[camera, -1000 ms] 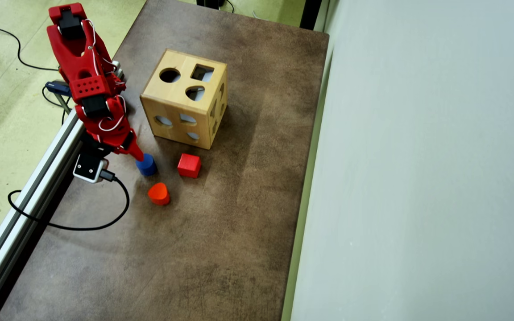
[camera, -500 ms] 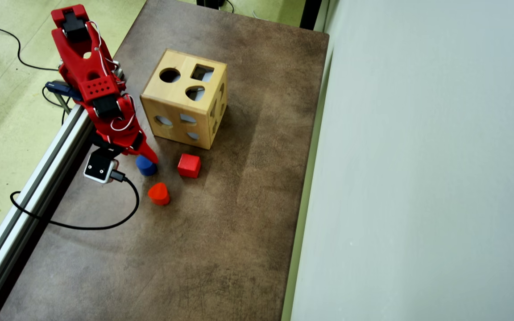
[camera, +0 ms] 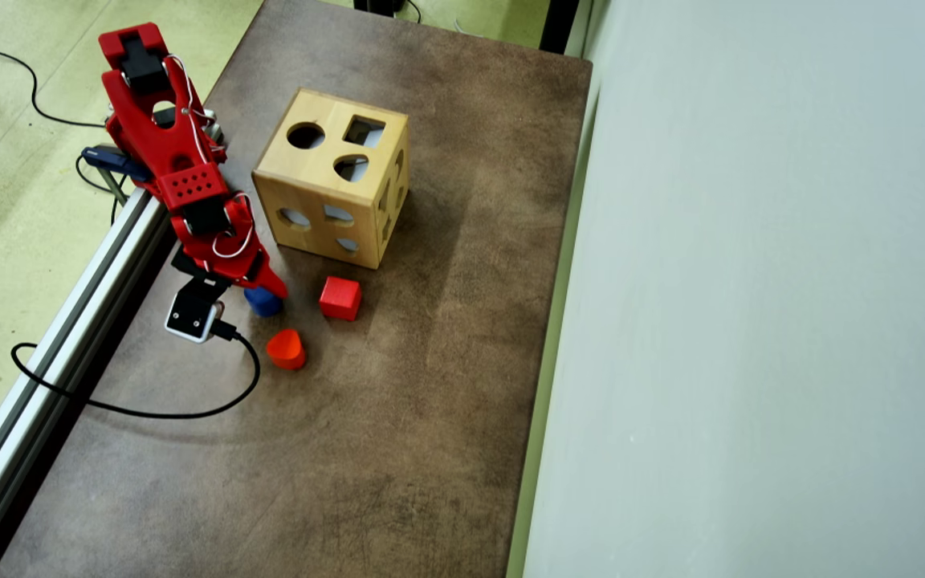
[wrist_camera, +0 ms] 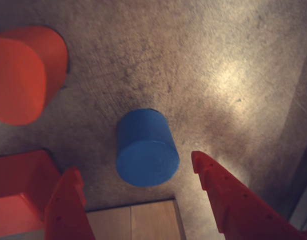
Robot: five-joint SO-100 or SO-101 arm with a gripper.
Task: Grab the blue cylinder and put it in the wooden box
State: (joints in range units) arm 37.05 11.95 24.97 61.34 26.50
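The blue cylinder (wrist_camera: 146, 150) stands upright on the brown table, and shows in the overhead view (camera: 263, 304) partly under the arm. My red gripper (wrist_camera: 135, 164) is open, with one finger (wrist_camera: 68, 200) to the left of the cylinder and the other finger (wrist_camera: 233, 200) to its right. Neither finger touches it. In the overhead view the gripper (camera: 260, 291) hangs right over the cylinder. The wooden box (camera: 334, 177), with shaped holes in its faces, stands just beyond; its edge (wrist_camera: 133, 220) shows at the bottom of the wrist view.
A red cube (camera: 340, 298) (wrist_camera: 18, 190) and an orange-red teardrop block (camera: 287, 349) (wrist_camera: 26, 70) stand close beside the cylinder. A black cable (camera: 149, 413) loops on the table. A metal rail (camera: 69, 321) runs along the left table edge, a pale wall (camera: 751, 321) along the right.
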